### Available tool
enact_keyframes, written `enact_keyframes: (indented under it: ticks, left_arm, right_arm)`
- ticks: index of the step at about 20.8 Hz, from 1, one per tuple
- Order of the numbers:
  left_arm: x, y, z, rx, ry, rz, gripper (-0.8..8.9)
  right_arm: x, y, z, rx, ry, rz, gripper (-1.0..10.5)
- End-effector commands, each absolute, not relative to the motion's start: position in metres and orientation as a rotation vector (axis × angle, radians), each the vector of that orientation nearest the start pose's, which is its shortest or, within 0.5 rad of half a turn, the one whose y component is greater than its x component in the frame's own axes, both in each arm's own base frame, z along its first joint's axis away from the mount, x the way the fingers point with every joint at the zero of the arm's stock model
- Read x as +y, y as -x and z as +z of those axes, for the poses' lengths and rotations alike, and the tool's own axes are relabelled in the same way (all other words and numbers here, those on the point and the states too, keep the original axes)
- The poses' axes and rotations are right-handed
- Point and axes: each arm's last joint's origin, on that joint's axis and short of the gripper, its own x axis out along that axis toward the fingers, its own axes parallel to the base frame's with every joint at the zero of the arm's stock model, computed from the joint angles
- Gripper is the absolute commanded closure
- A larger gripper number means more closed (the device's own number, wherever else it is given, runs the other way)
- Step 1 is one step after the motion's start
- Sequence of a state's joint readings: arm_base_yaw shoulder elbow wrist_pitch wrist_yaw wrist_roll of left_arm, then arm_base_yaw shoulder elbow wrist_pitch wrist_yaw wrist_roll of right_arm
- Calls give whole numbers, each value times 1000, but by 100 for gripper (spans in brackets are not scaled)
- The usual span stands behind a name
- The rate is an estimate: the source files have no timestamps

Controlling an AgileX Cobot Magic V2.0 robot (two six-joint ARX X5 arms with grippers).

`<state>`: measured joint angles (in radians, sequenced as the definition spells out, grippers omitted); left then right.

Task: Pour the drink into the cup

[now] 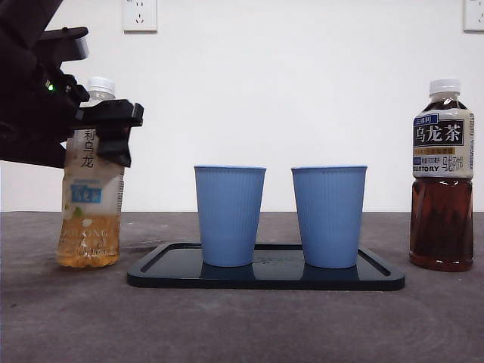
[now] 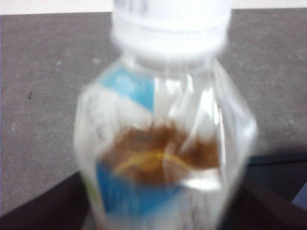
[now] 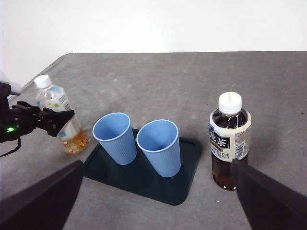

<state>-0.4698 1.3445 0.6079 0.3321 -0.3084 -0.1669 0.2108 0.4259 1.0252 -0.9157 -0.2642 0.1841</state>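
A pale tea bottle (image 1: pixel 91 204) with a white cap stands at the table's left; it also fills the left wrist view (image 2: pixel 163 143). My left gripper (image 1: pixel 110 128) reaches in from the left with its jaws against both sides of the bottle's upper part, opening. Two blue cups (image 1: pixel 229 215) (image 1: pixel 329 217) stand upright and side by side on a dark tray (image 1: pixel 378 276). A dark oolong tea bottle (image 1: pixel 442 181), capped, stands at the right. My right gripper (image 3: pixel 156 165) hangs open high above the table, holding nothing.
The white wall behind carries power sockets (image 1: pixel 140 13). Grey tabletop lies bare in front of the tray (image 1: pixel 249 325) and between the tray and each bottle.
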Motion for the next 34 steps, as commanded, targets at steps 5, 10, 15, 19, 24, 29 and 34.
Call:
enact_keyframes:
  ticks: [5, 10, 15, 19, 24, 29, 34]
  left_arm:
    - [-112, -229, 224, 408, 12, -143, 290]
    - [-105, -205, 248, 445, 8, -155, 237]
    - [-95, -171, 285, 479, 16, -241, 239]
    - [-88, -145, 315, 476, 11, -364, 244]
    - [-68, -98, 373, 475, 12, -547, 252]
    - [-52, -73, 401, 435, 8, -594, 252]
    - [-50, -70, 396, 493, -10, -587, 256]
  right_arm:
    - [15, -34, 374, 363, -185, 441, 454]
    - [15, -34, 372, 379, -182, 440, 454]
    - [16, -33, 372, 386, -183, 497, 454]
    - [18, -32, 372, 384, -162, 567, 454]
    - [24, -38, 373, 401, -150, 739, 454]
    - [28, -53, 372, 461, -168, 793, 454]
    - [30, -58, 372, 474, -170, 791, 455]
